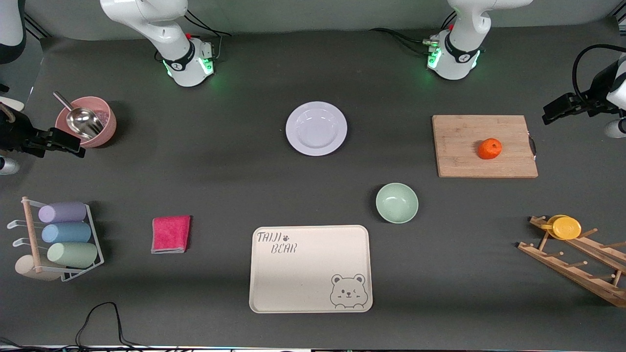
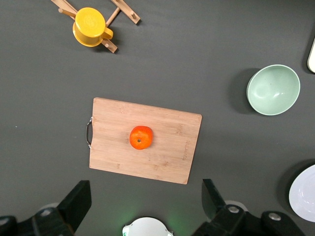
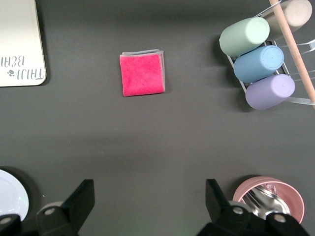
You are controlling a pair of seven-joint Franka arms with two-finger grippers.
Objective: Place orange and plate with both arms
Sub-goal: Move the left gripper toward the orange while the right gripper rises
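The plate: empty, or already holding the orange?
Empty. The plate shows a bare centre; the orange sits on the cutting board.

Right gripper open — pink cloth, cup rack, pink bowl, plate edge

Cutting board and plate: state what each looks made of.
The cutting board looks like wood, likely bamboo: pale tan with fine grain lines, matte finish and a dark handle that looks like metal at one end. The plate looks like smooth plastic or melamine, possibly glazed ceramic: even white-lilac surface with a soft sheen.
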